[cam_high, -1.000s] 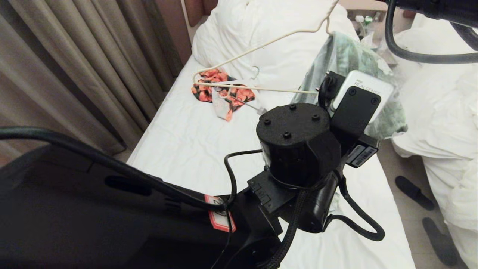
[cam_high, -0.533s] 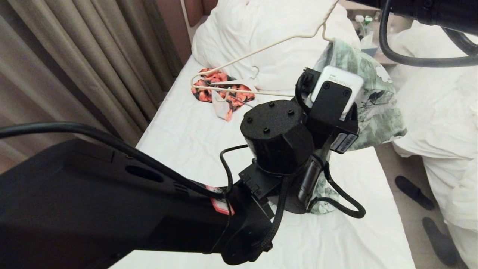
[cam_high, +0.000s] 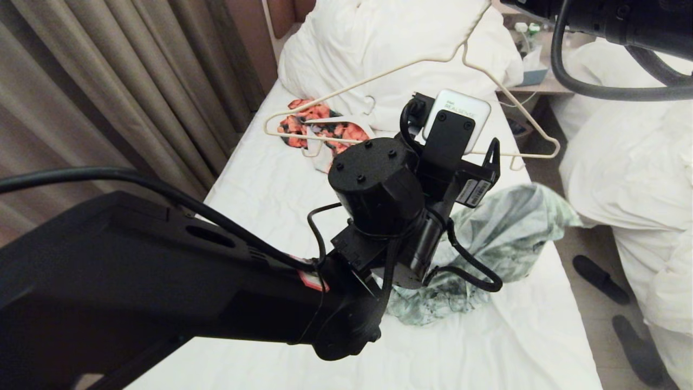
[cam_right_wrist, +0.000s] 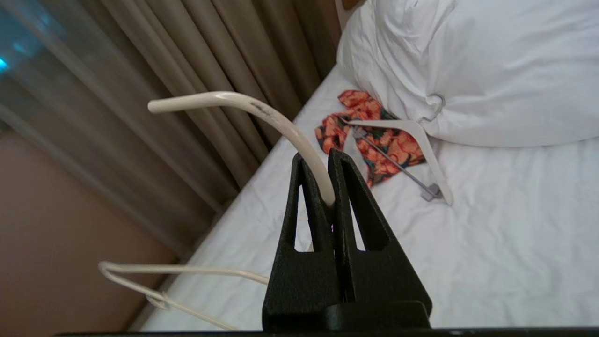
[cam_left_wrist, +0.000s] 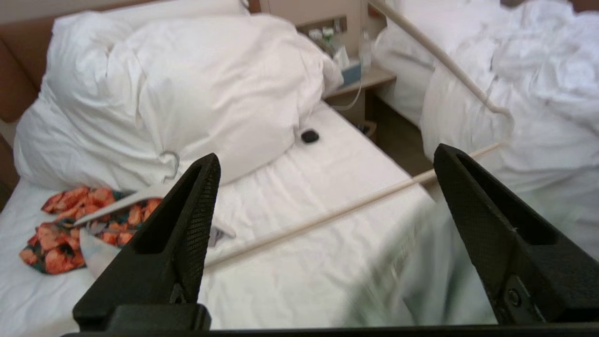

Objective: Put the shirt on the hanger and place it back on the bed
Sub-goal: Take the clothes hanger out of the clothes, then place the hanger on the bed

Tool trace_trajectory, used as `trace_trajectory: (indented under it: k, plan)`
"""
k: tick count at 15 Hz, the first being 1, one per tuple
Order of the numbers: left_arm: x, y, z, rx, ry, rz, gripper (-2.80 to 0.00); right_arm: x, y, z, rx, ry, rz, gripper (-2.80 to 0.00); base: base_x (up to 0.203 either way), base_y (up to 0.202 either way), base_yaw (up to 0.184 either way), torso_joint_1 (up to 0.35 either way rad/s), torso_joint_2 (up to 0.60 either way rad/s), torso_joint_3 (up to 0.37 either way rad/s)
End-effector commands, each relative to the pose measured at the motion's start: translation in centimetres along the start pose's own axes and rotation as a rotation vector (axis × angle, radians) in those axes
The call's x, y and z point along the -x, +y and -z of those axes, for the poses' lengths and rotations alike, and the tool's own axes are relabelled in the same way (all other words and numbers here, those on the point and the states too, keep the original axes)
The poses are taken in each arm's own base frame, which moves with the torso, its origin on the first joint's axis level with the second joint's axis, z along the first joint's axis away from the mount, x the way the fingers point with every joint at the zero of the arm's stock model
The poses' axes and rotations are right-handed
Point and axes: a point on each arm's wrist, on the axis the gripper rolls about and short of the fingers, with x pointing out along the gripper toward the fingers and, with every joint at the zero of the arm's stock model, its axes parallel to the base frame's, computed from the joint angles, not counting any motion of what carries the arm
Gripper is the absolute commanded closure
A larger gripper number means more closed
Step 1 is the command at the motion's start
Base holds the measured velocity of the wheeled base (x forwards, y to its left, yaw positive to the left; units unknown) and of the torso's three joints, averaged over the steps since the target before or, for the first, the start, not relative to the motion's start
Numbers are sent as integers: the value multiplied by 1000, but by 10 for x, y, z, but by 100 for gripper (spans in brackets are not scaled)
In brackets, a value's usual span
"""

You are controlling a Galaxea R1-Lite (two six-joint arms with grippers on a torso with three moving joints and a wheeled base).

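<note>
Two hangers, two garments and two beds share this hotel room. The thin cream hanger (cam_high: 411, 62) hangs bare in the air above the near bed (cam_high: 281, 206), its hook pinched in the right pincer (cam_right_wrist: 327, 196), whose fingers are pressed together on the wire; in the head view that arm crosses only the top right corner. The shirt (cam_high: 487, 244), green and white, lies crumpled on the sheet below the hanger, near the bed's right edge and partly spilling over it, off the hanger altogether. The left pincer (cam_left_wrist: 323, 187) is spread wide and holds nothing; through its gap the wrist view shows the hanger's lower bar running across, with a blur of pale green cloth beneath. The left arm and its wrist camera (cam_high: 455, 116) fill the middle of the head view, blocking the shirt's near-left part and a stretch of the hanger's bar. Further up the bed, the second hanger (cam_high: 335, 122), broad, white and with a metal hook, rests on an orange floral garment (cam_high: 319, 127) just below the heaped duvet (cam_high: 390, 49). A small dark object (cam_left_wrist: 310, 136) sits on the sheet at the duvet's foot. Beige curtains (cam_high: 108, 92) line the bed's left side. A nightstand (cam_high: 533, 76) carrying small items stands between the beds; the second bed (cam_high: 639, 179) is piled with white bedding, with two dark slippers (cam_high: 601, 279) on the floor beside it.
</note>
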Motion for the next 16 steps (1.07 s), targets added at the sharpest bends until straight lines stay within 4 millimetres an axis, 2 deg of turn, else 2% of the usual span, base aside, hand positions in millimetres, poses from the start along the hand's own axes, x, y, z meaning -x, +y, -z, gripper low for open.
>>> trace_trajectory:
  k: [1,4,10,11,14,16]
  plan:
    - [3,1,2,-3,3,-5,-280,-3,-1,2,-11,-4,1,0,0,0,0,0,0,0]
    - [14,0,5,-10,23,14,-280,-10,-3,2,-41,-71,6,0,0,0,0,0,0,0]
    - [26,4,11,-11,32,6,-280,-12,-14,11,34,-58,56,0,0,0,0,0,0,0]
    - [29,5,13,-11,33,5,0,-12,-14,10,40,-60,57,0,0,0,0,0,0,0]
    - [37,10,16,-7,57,4,0,-12,-15,11,42,-58,68,0,0,0,0,0,0,0]
    - [45,19,26,17,101,2,0,-12,-16,16,62,-40,84,0,0,0,0,0,0,0]
